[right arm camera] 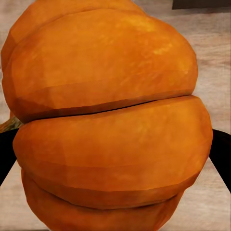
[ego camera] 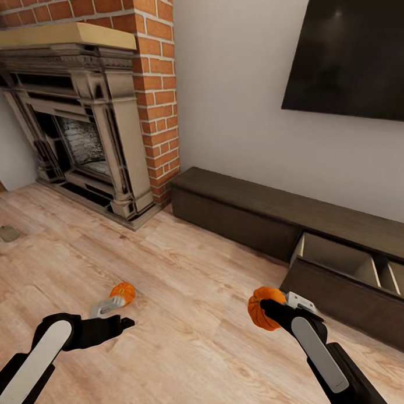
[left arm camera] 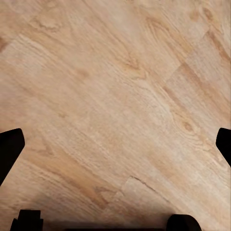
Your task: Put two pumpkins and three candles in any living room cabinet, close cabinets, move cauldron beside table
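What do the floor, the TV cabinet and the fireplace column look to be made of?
Floor: pale wood planks, matte, visible grain and knots. Cabinet: dark-brown wood, likely veneer, smooth and handleless; its open drawer is pale beige inside. Column: red brick with light mortar joints. Being simulator renders, these are looks only.

The right end effector [ego camera: 267, 312] was mostly in plain view, partly in front of its pumpkin [ego camera: 264, 308]. The cabinet [ego camera: 248, 209] and its open drawer [ego camera: 345, 260] were cut off by the head view's edge.
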`<state>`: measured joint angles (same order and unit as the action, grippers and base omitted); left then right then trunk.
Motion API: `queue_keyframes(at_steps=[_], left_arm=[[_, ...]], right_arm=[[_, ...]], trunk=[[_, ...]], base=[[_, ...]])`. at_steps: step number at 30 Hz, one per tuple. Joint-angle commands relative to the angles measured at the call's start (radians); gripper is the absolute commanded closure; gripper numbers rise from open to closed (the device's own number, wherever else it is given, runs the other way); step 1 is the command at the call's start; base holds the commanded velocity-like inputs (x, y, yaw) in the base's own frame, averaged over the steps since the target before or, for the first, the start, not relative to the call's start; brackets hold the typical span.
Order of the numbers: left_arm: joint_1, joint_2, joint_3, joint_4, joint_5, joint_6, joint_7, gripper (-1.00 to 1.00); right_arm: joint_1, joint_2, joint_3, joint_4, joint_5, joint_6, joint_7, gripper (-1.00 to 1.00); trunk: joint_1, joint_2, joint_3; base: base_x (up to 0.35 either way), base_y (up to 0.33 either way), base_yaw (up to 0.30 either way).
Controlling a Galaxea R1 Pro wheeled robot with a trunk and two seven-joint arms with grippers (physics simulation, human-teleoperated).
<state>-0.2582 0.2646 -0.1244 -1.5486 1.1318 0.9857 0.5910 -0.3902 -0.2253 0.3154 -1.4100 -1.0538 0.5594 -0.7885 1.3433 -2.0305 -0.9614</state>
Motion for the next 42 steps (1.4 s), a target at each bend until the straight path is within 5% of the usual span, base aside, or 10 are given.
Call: queue_keyframes(at_steps=[1, 42], left_arm=[[-0.001, 0.001, -0.002, -0.001, 0.009, 0.001, 0.010, -1.00], [-0.001, 0.001, 0.000, -0.001, 0.008, 0.000, 0.012, -1.00]], right_arm=[[-0.001, -0.001, 0.002, -0.002, -0.005, 0.001, -0.009, 1.00], [-0.001, 0.020, 0.004, -0.001, -0.005, 0.001, -0.008, 1.00]], trunk=[[0.000, 0.000, -0.002], [0.000, 0.000, -0.033]], base=[[0.000, 0.000, 0.253], [0.000, 0.000, 0.253]])
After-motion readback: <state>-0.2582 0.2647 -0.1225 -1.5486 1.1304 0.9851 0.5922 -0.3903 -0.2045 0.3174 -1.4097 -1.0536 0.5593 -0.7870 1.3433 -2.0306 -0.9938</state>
